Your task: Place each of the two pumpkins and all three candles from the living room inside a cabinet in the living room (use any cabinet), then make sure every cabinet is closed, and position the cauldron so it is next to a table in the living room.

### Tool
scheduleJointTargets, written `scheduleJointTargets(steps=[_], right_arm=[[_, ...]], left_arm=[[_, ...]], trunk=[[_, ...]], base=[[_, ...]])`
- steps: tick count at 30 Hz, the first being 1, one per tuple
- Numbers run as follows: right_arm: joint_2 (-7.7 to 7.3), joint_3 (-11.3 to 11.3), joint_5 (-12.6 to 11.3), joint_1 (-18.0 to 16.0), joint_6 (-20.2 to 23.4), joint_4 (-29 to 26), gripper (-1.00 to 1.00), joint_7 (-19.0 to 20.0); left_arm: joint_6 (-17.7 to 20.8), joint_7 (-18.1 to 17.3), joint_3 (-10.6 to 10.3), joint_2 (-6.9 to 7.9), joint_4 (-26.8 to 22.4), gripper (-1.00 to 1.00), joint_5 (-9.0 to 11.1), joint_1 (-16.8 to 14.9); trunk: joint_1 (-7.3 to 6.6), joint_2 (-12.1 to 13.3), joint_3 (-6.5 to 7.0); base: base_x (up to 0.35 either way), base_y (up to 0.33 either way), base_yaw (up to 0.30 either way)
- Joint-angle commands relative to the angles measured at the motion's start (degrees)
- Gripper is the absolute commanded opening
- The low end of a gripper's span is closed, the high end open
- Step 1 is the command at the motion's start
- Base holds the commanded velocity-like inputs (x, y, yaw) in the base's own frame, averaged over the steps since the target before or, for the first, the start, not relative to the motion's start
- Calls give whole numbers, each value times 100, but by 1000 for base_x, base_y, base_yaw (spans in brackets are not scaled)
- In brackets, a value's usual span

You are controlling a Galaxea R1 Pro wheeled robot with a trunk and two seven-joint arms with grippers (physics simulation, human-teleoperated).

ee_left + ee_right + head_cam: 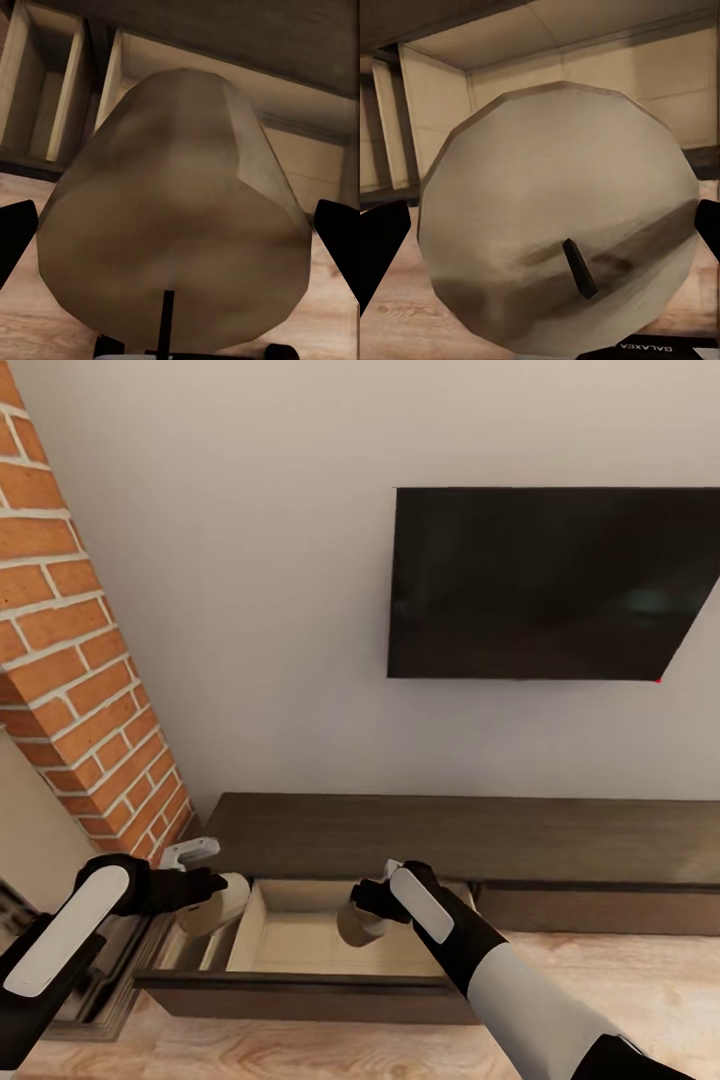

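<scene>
The cabinet (450, 835) is a long, low dark-brown console against the wall. Its left drawer (300, 950) is pulled out, showing a pale beige inside. My left gripper (212, 902) is shut on a tan candle (222, 900), held above the drawer's narrow left compartment. In the left wrist view this candle (176, 217) sits between the dark fingers (15, 240). My right gripper (365, 915) is shut on a second candle (355, 925) over the wide compartment. The right wrist view looks at this candle's (559, 225) pale top and dark wick. No pumpkins or cauldron are in view.
A black TV (550, 585) hangs on the wall above the console. A brick chimney (70, 660) stands at the left, with a dark hearth edge (100, 980) beside the drawer. A shut drawer front (600, 910) is to the right, above wooden floor (620, 980).
</scene>
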Motion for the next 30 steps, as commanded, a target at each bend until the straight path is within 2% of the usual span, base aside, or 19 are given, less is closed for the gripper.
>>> scheduleJointTargets(steps=[1, 19, 30], right_arm=[[-3, 17, -47, -8, -4, -8, -100, -48], [-3, 25, -47, -5, -12, -8, -100, -13], [-3, 34, -49, -5, -13, -8, -100, -12]], left_arm=[[0, 65, -14, 3, -6, -100, 49, -8], [-9, 51, -25, 2, 3, -100, 49, -8], [-9, 55, -43, 2, -4, -100, 49, -8]], trunk=[[2, -5, -6], [2, -5, -6], [2, -5, -6]], base=[[149, -240, -12], [67, -139, -28], [128, -38, 0]])
